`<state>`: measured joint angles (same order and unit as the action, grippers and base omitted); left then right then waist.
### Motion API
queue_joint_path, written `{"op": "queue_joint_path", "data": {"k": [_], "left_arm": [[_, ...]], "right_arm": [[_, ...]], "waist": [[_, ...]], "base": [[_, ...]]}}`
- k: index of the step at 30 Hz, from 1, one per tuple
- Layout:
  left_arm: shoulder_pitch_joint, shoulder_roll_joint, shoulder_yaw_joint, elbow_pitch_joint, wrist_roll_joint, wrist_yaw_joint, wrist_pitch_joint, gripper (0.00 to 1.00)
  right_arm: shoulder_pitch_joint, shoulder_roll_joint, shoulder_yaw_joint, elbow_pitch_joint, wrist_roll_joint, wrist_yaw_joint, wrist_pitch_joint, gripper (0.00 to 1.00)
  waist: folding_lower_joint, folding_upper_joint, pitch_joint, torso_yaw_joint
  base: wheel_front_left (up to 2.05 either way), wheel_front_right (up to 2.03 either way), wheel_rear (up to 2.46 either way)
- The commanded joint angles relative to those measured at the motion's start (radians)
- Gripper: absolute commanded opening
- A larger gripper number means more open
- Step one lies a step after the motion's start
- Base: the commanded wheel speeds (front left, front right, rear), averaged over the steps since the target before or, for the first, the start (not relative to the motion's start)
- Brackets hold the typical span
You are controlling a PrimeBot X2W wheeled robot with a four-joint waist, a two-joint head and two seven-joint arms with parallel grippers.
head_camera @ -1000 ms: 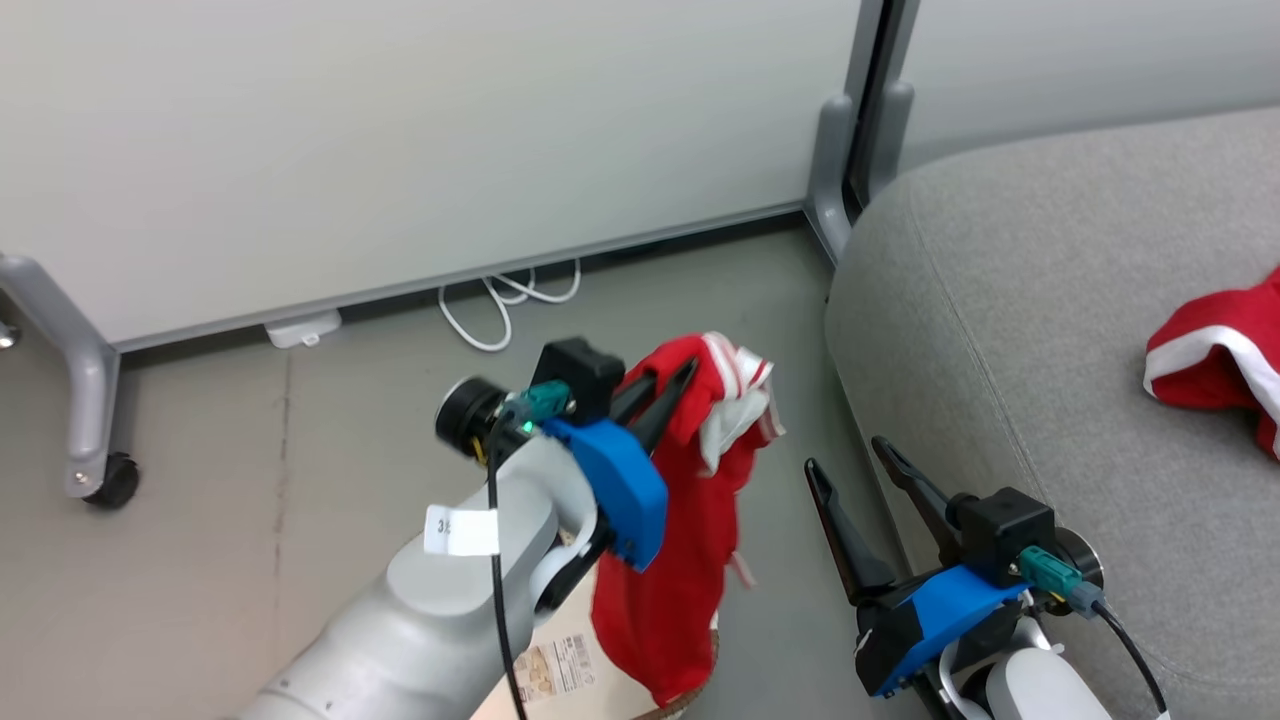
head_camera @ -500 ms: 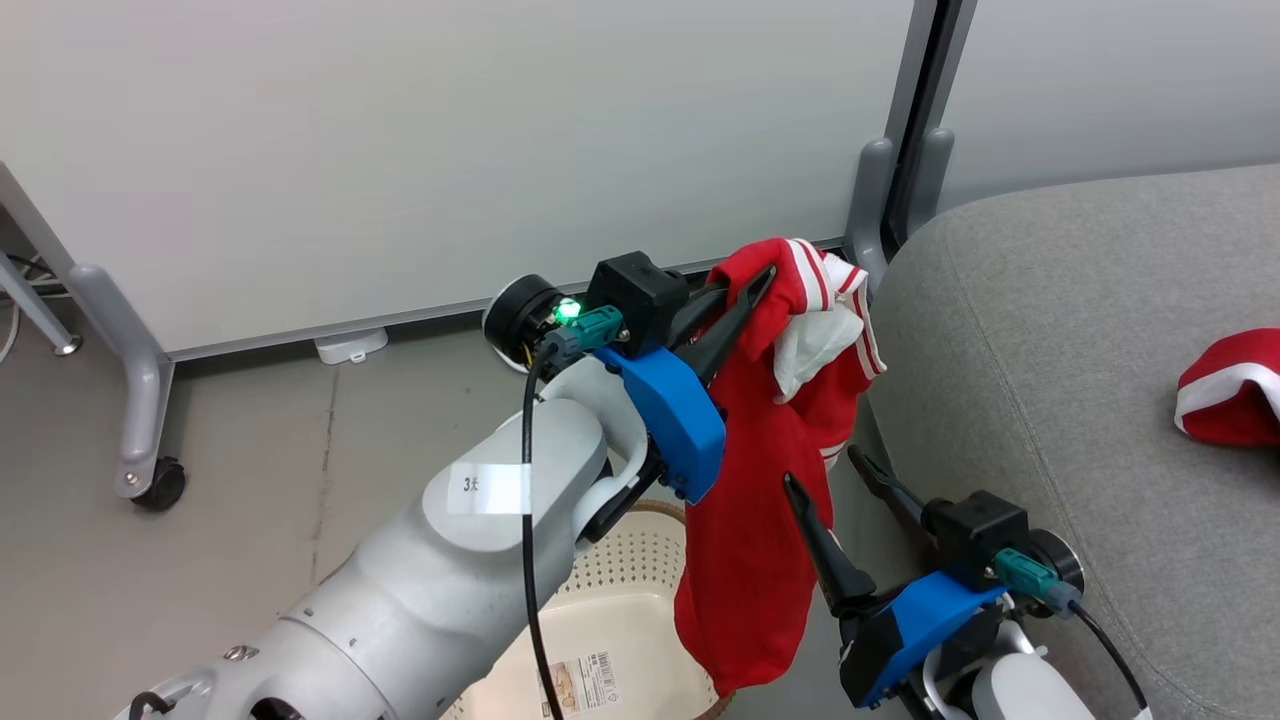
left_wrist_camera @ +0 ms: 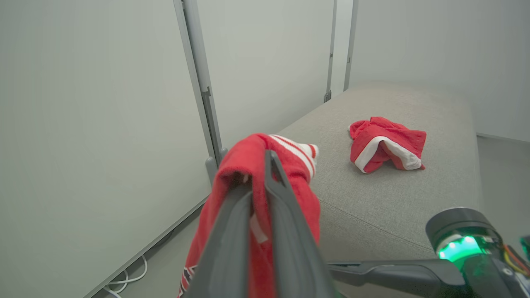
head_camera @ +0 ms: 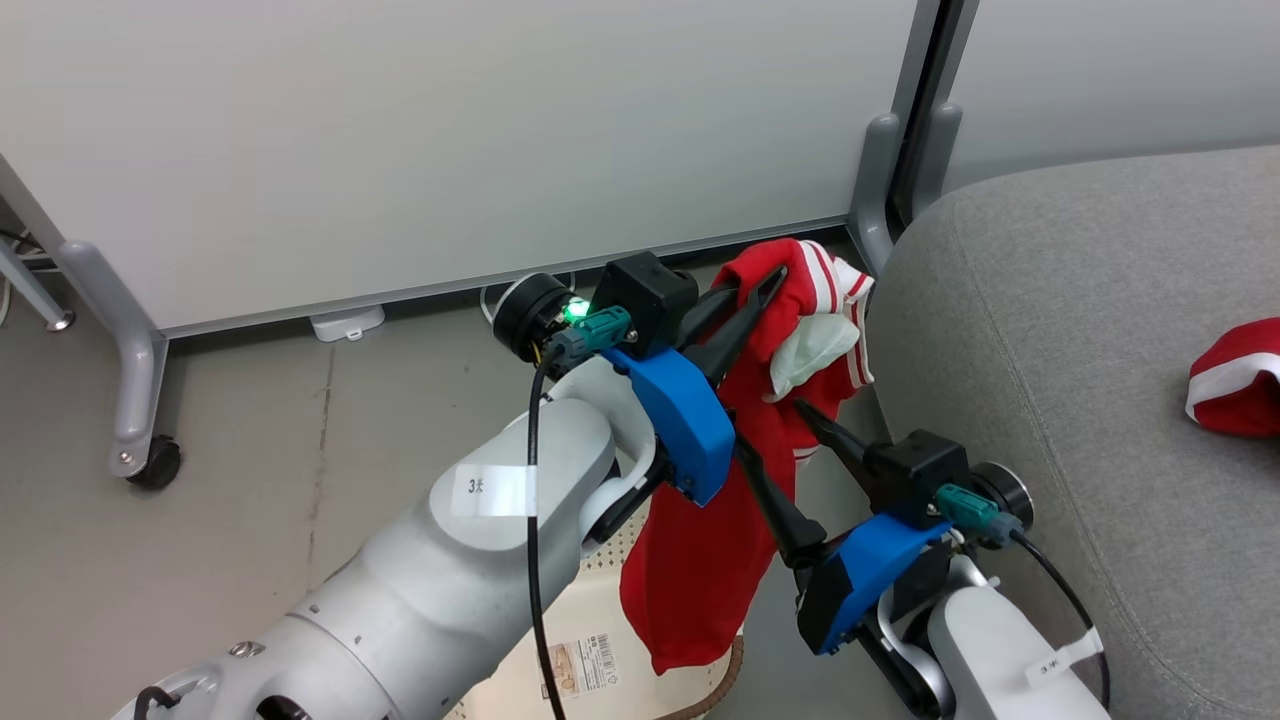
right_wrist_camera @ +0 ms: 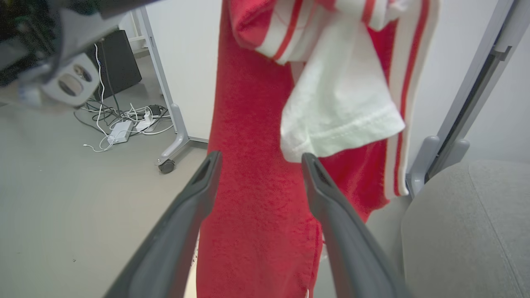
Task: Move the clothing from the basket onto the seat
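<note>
Limp red terry garment (head_camera: pixel 695 585) pinched by left pincer (head_camera: pixel 757 283), woven grey seat (head_camera: pixel 1050 300)

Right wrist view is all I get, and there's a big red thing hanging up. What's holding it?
Observer: The left tool is shut on the red garment, pinching its top.
Operator: Where's the other one?
Observer: The second red garment lies crumpled on the grey seat.
Operator: And the basket?
Observer: The basket sits on the floor, with the hanging garment's lower end over it.
</note>
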<state>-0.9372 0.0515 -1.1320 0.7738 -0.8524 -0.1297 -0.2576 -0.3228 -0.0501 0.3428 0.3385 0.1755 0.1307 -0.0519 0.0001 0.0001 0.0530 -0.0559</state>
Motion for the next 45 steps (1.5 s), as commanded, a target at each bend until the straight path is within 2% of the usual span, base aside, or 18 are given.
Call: {"op": "queue_joint_path", "data": {"k": [1,9,22,32,43,45], "left_arm": [[-0.013,-0.001,-0.002,-0.005,-0.005,-0.001,-0.006,0.00],[-0.024,-0.001,-0.026,-0.024,-0.021,-0.001,-0.007,0.00],[-0.038,-0.001,-0.066,-0.058,-0.046,0.003,-0.008,0.00],[-0.033,-0.001,-0.094,-0.074,-0.069,0.003,-0.009,0.00],[-0.033,-0.001,-0.107,-0.074,-0.088,0.002,-0.009,0.00],[-0.033,-0.001,-0.109,-0.072,-0.088,0.002,-0.009,0.00]], "right_arm": [[-0.023,0.000,0.006,0.017,0.009,0.000,0.000,1.00],[-0.150,-0.001,0.022,0.181,0.049,0.000,-0.013,1.00],[-0.303,0.000,0.049,0.435,0.107,0.000,-0.103,1.00],[-0.371,0.000,0.147,0.527,0.155,0.000,-0.150,1.00],[-0.403,0.000,0.269,0.572,0.240,0.000,-0.163,1.00],[-0.410,0.000,0.282,0.583,0.258,0.000,-0.164,0.43]], "waist": [[-0.0001,-0.0001,0.002,0.002],[-0.0001,-0.0001,0.015,0.015],[-0.0001,-0.0001,0.016,0.039],[-0.0001,-0.0001,0.003,0.046],[-0.0001,-0.0001,-0.008,0.043],[-0.0001,-0.0001,-0.009,0.043]], "base": [[0.00,0.00,0.00],[0.00,0.00,0.00],[0.00,0.00,0.00],[0.00,0.00,0.00],[0.00,0.00,0.00],[0.00,0.00,0.00]]}}
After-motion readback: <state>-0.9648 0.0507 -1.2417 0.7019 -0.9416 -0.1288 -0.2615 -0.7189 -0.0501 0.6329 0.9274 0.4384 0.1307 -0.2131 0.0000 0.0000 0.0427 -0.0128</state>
